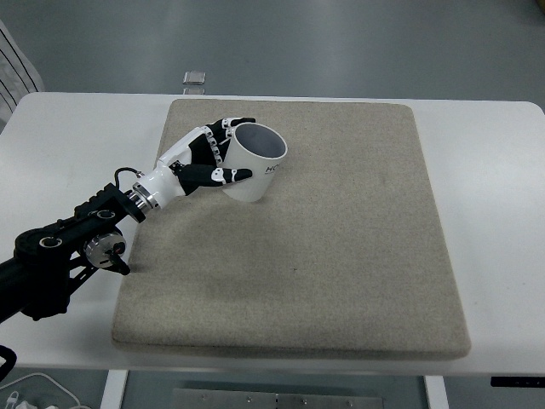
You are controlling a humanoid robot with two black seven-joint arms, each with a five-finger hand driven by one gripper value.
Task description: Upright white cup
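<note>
- Left hand (204,159) wrapped around cup (254,162), thumb in front, fingers behind.
- Cup tilted at mat's (341,256) far left, base touching.
- Risk: releasing mid-tilt, cup toppling and rolling off.

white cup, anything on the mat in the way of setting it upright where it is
Nothing visible. The left hand already grips the white cup, tilted with its mouth up and away, and the beige mat around it is bare.

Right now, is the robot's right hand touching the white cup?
No, only the left hand grips the white cup on the beige mat; no right hand is in view.
</note>
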